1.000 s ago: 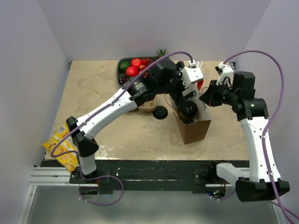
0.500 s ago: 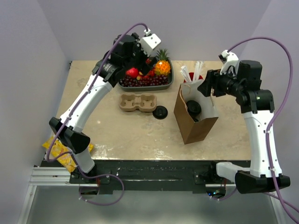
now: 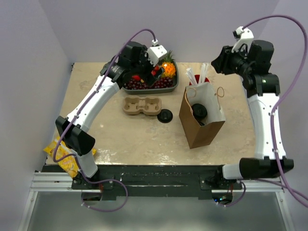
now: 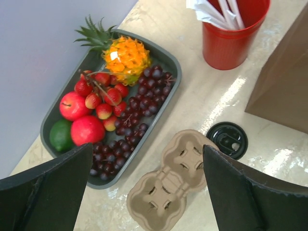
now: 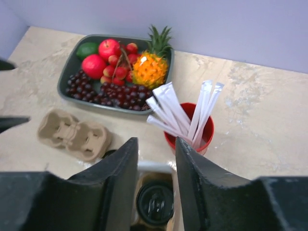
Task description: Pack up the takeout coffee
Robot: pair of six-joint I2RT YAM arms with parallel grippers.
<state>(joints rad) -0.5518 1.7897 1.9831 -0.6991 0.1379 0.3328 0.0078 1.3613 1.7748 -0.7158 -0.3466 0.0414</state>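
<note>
Inside boxy kraft bag (image 3: 201, 131), round black-lidded takeout coffee (image 3: 200, 111)

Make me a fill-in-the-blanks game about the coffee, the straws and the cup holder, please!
The takeout coffee sits inside the brown paper ___.
The cardboard cup carrier has ___ empty holes.
The white straws stand in a ___ cup.
The pineapple lies in the tray with the other ___.
Missing words: bag, two, red, fruit.
</note>
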